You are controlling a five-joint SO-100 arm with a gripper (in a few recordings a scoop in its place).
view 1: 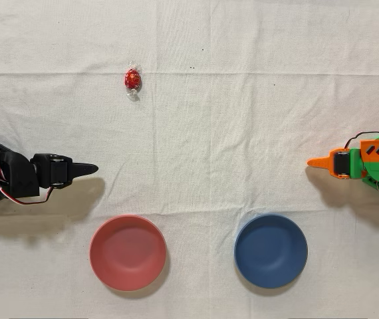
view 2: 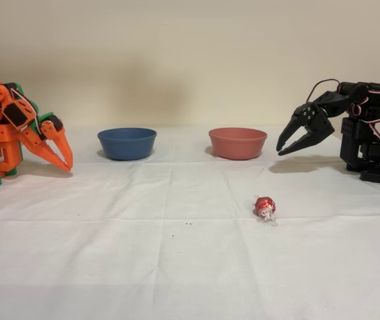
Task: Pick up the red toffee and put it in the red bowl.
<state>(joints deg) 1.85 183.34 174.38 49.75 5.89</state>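
The red toffee lies alone on the white cloth, its red foil shiny and its clear wrapper ends twisted. The salmon-red bowl stands empty on the cloth. My black gripper hovers low at the left edge of the overhead view, between toffee and bowl and well apart from both. Its fingertips meet with nothing between them. In the fixed view it hangs to the right of the red bowl, pointing down at the cloth.
A blue bowl of the same size stands empty beside the red one. The orange arm rests idle on the opposite side. Wrinkled white cloth covers the table.
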